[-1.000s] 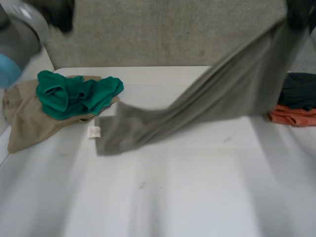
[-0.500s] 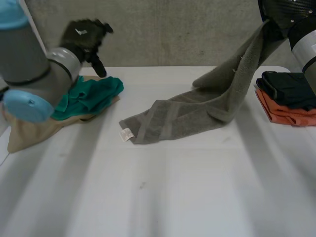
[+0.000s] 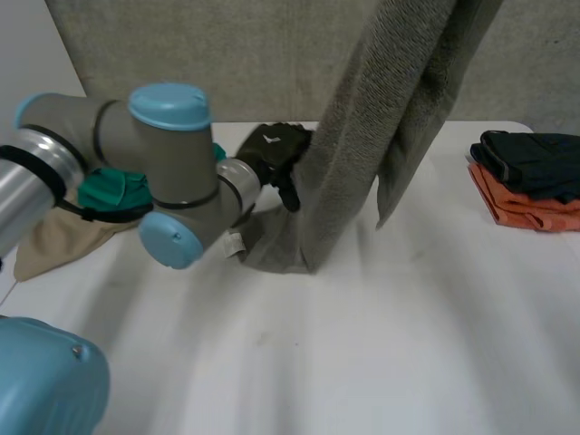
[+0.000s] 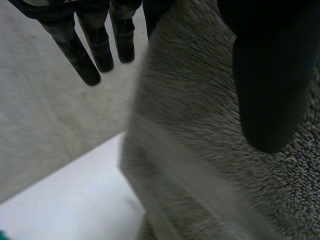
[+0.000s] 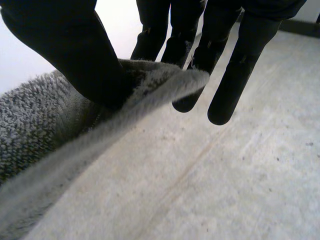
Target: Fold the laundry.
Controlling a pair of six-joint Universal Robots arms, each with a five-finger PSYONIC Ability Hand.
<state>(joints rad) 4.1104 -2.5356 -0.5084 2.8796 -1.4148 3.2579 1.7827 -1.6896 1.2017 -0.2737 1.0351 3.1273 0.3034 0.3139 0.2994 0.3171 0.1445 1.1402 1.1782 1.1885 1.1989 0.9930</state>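
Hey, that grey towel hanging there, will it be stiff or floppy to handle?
Probably floppy: the grey towel hangs in loose folds from the right hand, its lower end crumpled on the table. Its thick pile suggests some weight and good grip.

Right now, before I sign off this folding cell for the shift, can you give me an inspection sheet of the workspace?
surface: white table, a few small dark marks.
job's things: grey terry towel hangs, lower end resting on the table; crumpled green garment lies on beige cloth behind the left arm; folded dark garment sits on folded orange garment on the right.
clutter: nothing seen.
hands: right hand pinches the towel's edge between thumb and fingers; left hand open, fingers straight, the towel's edge between them and the thumb.
cables: a black cable runs along the left arm.
surroundings: grey wall behind the table.
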